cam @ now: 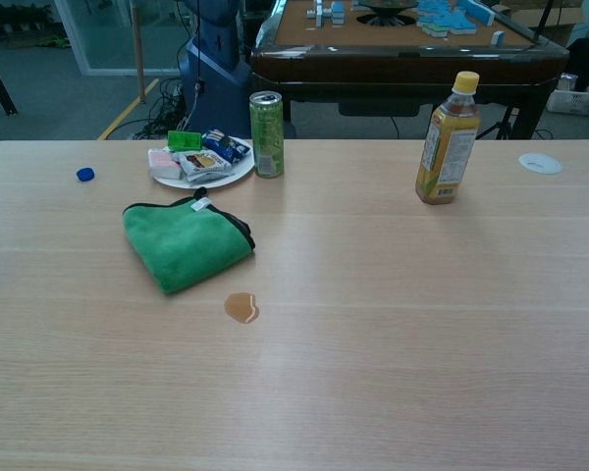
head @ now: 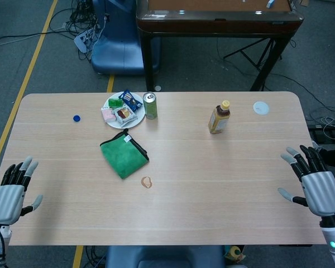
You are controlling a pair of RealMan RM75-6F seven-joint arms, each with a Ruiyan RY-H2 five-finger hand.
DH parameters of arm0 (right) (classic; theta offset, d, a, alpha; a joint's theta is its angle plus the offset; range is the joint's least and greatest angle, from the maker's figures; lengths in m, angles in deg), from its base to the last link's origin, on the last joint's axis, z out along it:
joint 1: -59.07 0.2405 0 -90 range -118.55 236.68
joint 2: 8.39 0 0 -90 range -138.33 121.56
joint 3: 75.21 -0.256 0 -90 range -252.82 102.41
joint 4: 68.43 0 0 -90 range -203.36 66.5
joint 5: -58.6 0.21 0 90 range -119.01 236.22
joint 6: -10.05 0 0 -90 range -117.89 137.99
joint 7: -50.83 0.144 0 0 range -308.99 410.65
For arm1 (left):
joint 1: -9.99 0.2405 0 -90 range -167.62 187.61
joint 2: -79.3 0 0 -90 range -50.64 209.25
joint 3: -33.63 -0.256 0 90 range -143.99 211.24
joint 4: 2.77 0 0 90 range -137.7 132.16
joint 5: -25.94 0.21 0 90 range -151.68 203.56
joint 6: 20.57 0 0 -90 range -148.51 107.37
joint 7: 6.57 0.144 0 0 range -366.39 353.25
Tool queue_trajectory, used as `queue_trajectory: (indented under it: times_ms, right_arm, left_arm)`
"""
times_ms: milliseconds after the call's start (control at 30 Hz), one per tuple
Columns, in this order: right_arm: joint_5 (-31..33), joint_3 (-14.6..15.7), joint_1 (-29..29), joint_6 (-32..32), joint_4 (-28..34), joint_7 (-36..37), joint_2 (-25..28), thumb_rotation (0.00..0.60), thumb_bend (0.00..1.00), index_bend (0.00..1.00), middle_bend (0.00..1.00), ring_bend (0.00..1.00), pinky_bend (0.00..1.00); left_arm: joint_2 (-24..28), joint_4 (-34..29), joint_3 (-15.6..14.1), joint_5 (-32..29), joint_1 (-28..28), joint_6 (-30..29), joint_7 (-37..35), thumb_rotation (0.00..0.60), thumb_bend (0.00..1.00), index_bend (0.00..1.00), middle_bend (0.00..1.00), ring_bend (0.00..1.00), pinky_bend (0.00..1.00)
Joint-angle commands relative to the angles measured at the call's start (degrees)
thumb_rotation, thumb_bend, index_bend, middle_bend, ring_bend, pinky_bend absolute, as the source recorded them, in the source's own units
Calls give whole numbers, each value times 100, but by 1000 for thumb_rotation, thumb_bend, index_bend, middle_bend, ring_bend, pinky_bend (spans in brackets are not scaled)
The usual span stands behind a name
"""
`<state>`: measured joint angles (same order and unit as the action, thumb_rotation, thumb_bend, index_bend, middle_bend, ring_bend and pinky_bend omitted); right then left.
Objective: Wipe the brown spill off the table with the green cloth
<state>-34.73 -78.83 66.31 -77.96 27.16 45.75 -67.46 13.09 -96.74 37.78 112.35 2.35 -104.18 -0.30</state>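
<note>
No writing can be read anywhere: the label on the yellow-capped bottle point(cam: 446, 139), the print on the green can point(cam: 266, 133) and the wrappers of the snack packets point(cam: 202, 155) on the white plate point(cam: 233, 178) are all too small and blurred to make out.

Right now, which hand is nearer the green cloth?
The left hand. It sits at the table's near-left edge, while the right hand is at the far right edge, much farther from the green cloth.

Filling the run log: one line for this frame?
left robot hand: open, moving | right robot hand: open, moving | green cloth: untouched | brown spill: unwiped
</note>
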Motion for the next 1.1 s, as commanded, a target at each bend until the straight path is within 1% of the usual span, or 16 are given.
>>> queue_trajectory:
  times_ms: [33, 200, 333, 433, 533, 633, 767, 967, 1100]
  right_arm:
    - [8, -37, -18, -56, 90, -75, 55, 600, 182, 206, 168, 60, 20]
    - [-17, -42, -65, -139, 182, -129, 122, 600, 181, 206, 168, 60, 20]
    - [-3, -26, -109, -160, 236, -170, 186, 600, 182, 207, 168, 60, 20]
    - [-13, -18, -137, -184, 290, -231, 235, 600, 183, 207, 168, 60, 20]
    - [-22, -16, -165, -216, 347, -274, 268, 600, 182, 207, 168, 60, 20]
    - [-33, -11, -179, -223, 387, -310, 288, 600, 182, 207, 168, 61, 20]
    - [-42, -10, -186, -213, 431, -360, 307, 600, 182, 206, 168, 61, 20]
    - [-19, -17, -169, -149, 490, -427, 331, 600, 182, 206, 168, 60, 20]
    - [-6, -21, -174, -139, 499, -444, 333, 600, 182, 207, 168, 61, 20]
  left_arm:
    - [-14, 8, 75, 110, -251, 260, -135, 600, 270, 26, 0, 0, 0]
    - [-68, 19, 177, 102, -797, 995, -393, 600, 270, 26, 0, 0, 0]
    - [-188, 45, 283, -17, -1274, 1655, -544, 600, 248, 26, 0, 0, 0]
    - [-308, 109, 391, -139, -1638, 2122, -745, 600, 239, 26, 0, 0, 0]
    - [-457, 221, 509, -341, -1988, 2565, -742, 600, 228, 26, 0, 0, 0]
    - [-686, 408, 621, -622, -2302, 2941, -614, 600, 223, 26, 0, 0, 0]
    - [-1011, 763, 677, -1012, -2695, 3443, -292, 600, 214, 26, 0, 0, 0]
    - [-1565, 1481, 774, -1481, -3155, 3892, -79, 600, 202, 26, 0, 0, 0]
    - [-1834, 1846, 828, -1721, -3405, 4131, -44, 600, 188, 36, 0, 0, 0]
